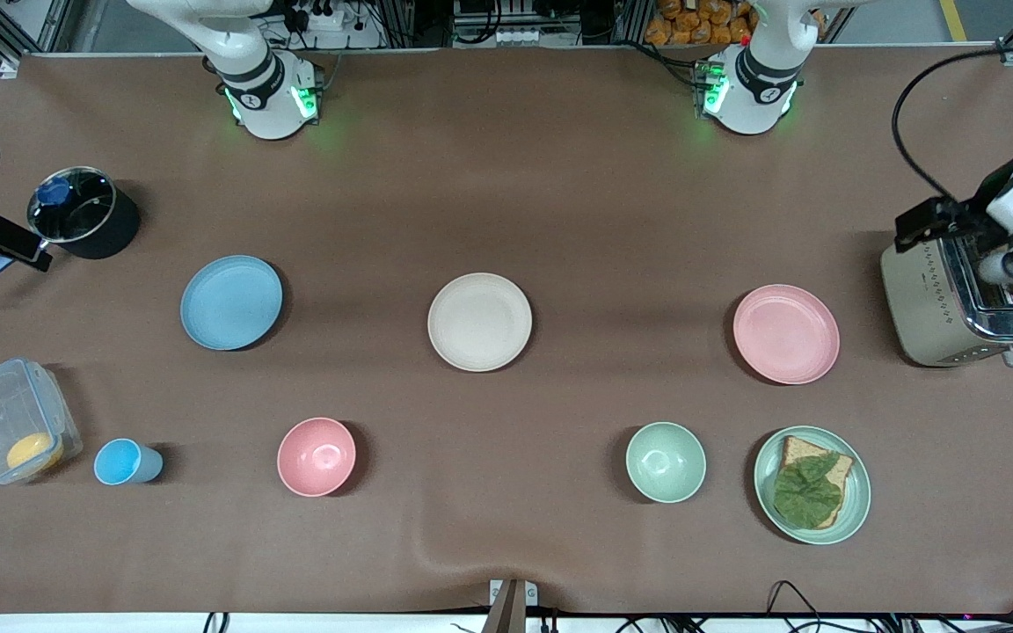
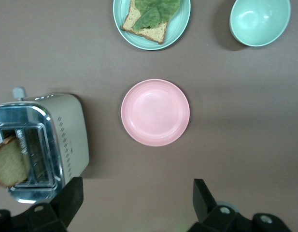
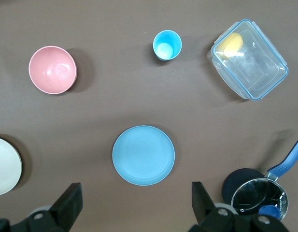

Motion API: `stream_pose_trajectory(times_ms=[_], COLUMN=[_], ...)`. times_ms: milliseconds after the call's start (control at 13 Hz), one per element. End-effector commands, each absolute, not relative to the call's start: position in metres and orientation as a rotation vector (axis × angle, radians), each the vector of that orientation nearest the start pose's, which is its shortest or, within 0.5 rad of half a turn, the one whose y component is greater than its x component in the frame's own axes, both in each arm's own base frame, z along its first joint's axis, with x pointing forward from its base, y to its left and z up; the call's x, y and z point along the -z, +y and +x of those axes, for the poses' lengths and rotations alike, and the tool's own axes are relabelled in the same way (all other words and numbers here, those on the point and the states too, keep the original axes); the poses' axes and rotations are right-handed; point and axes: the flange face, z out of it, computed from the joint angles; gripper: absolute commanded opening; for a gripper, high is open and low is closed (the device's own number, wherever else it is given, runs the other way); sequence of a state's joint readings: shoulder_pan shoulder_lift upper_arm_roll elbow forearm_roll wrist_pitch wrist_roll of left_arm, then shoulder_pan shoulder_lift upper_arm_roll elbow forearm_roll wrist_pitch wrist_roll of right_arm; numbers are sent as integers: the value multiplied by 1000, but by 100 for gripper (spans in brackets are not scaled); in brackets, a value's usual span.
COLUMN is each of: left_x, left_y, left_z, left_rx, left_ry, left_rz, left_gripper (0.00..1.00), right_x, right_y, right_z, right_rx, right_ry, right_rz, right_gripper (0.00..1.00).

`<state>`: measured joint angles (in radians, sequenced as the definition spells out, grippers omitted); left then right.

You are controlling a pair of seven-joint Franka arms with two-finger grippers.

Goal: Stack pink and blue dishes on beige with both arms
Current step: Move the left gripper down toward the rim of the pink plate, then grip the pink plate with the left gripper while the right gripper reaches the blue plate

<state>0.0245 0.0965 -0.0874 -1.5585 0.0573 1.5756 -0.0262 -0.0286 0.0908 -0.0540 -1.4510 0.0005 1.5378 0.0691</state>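
The beige plate (image 1: 479, 321) lies mid-table, and its edge shows in the right wrist view (image 3: 4, 166). Toward the right arm's end lies the blue plate (image 1: 231, 302) (image 3: 143, 154). The pink plate (image 1: 786, 334) (image 2: 155, 112) lies toward the left arm's end. All three lie flat, apart and bare. My left gripper (image 2: 136, 183) hangs open and empty high over the table between the pink plate and its base, beside the toaster. My right gripper (image 3: 135, 186) hangs open and empty between the blue plate and its base, beside the pot.
A toaster (image 1: 946, 303) holding bread stands at the left arm's end, a lidded pot (image 1: 89, 215) at the right arm's end. Nearer the camera stand a clear container (image 1: 5, 422), blue cup (image 1: 124, 462), pink bowl (image 1: 317, 456), green bowl (image 1: 666, 462) and green plate (image 1: 858, 497) with bread and lettuce.
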Motion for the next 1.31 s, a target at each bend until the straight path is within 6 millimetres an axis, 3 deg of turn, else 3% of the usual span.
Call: stream_pose_trajectory(times_ms=[0,231,385,615,846,1000,1231], left_x=[-506,-427,-379,-307,-269,-242,-216], left_y=[-12,16,33,54,69,71,78], left_z=[586,579,572,559,555,553,549], left_rx=[-91,-21,-8,30,-2,-32,-57], left_ry=[70,16,-18,-67,-102,-109,-132], left_rz=[-3067,-3076,-3083,-3098,-3107,-3115,-3123], left_gripper=[100,100,100,100,100,100,100], right_x=[-620,-592,-557,-502,-463,-451,-419], right_y=[-48,-49,-52,-79,-93,-118,-129], right_z=[582,594,606,609,604,599,594], right_rx=[-43,-117,-215,-341,-362,-345,-343], right_ry=[241,182,172,231,123,36,-22], right_rz=[-3124,-3129,-3124,-3090,-3079,-3069,-3061], right_gripper=[100,100,100,100,100,100,100])
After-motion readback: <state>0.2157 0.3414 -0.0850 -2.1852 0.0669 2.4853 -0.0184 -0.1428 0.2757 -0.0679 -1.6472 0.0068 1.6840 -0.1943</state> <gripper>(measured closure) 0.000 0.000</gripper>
